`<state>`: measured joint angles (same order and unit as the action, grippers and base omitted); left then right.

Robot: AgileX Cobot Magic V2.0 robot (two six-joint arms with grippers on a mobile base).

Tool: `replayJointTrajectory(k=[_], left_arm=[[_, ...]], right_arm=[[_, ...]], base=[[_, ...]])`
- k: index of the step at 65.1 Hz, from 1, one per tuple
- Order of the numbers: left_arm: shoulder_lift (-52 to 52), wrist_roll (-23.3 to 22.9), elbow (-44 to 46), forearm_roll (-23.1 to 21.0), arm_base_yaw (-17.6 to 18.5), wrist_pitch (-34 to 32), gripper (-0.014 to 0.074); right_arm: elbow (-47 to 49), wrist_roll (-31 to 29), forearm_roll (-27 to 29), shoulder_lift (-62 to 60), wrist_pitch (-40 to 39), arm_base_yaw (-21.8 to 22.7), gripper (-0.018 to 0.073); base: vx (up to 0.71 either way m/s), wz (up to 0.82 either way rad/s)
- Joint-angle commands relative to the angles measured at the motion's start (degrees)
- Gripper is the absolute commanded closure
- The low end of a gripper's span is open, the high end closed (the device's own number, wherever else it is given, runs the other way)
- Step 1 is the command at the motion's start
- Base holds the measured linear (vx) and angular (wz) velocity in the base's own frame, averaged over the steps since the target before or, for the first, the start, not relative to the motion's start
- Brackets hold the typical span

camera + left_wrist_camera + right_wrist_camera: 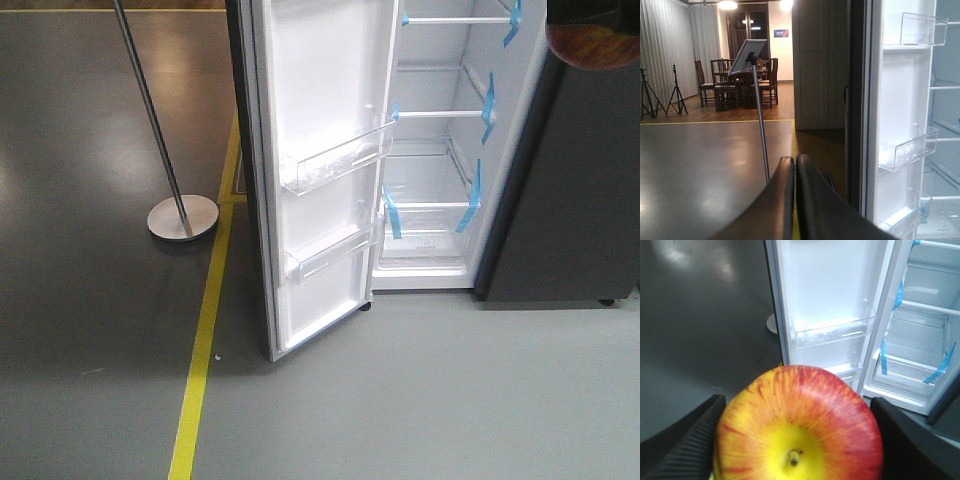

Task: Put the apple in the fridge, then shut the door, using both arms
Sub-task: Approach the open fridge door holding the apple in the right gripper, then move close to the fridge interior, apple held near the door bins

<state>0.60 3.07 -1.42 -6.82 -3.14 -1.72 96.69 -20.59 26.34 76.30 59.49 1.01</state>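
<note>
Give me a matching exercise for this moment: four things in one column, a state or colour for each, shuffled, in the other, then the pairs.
Things:
1. apple
2. door
3. left gripper
4. tape strips

States or colours:
A. blue
B. swung open
C. shut, holding nothing
D. held in the right gripper

Pairs: 1-D, 2-B, 3-C, 4-A

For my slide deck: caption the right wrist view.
Right pincer grips a glossy red-and-yellow apple before the open white-lined fridge door.
</note>
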Motion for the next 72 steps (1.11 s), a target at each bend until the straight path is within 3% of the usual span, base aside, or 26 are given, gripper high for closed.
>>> replayJointTrajectory(k=[1,72], left_arm=[[0.8,-0.6,1.1,-0.2,0.3,-4.4,0.0603],[0.8,-0.6,1.1,-0.2,0.3,-4.4,0.0603]], right_arm=[[1.9,-0.5,1.5,-1.5,-4.0,0.3,0.0298],[1.9,-0.5,1.5,-1.5,-4.0,0.3,0.0298]], base=[[0.12,0.0],[0.12,0.0]])
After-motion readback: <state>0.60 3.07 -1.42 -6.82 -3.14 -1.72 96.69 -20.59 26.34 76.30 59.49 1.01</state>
